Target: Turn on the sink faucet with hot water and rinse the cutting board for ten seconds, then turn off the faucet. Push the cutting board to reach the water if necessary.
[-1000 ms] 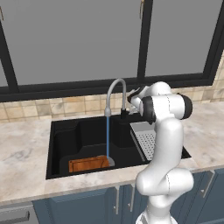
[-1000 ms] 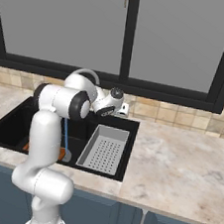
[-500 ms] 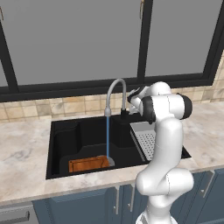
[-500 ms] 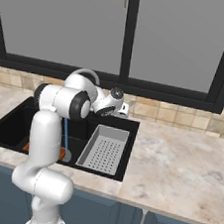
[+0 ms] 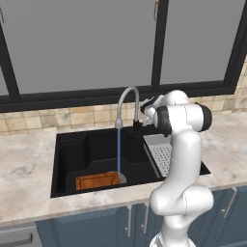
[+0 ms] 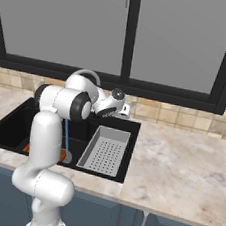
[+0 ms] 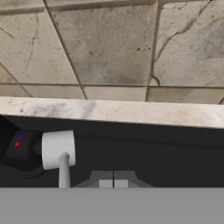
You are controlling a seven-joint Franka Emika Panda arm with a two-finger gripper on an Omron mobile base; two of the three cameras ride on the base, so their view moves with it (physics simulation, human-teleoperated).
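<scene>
The sink faucet [image 5: 128, 95] arches over the black sink [image 5: 72, 144], and a thin pale-blue stream of water [image 5: 118, 153] falls from its spout. The stream lands at the right end of the orange-brown cutting board [image 5: 98, 181], which lies flat on the basin floor near the front wall. My gripper [image 5: 146, 110] hovers just right of the faucet's base, behind the basin. In the hand view its fingertips [image 7: 113, 182] are shut together with nothing between them. The faucet's grey handle [image 7: 58, 150] sits to their left, on a black base with red and blue dots [image 7: 17, 143].
A grey perforated drainer tray [image 5: 161, 152] fills the right part of the sink. Marble counter [image 6: 179, 164] spreads on both sides. Tiled backsplash [image 7: 113, 43] and dark window frames stand close behind the gripper.
</scene>
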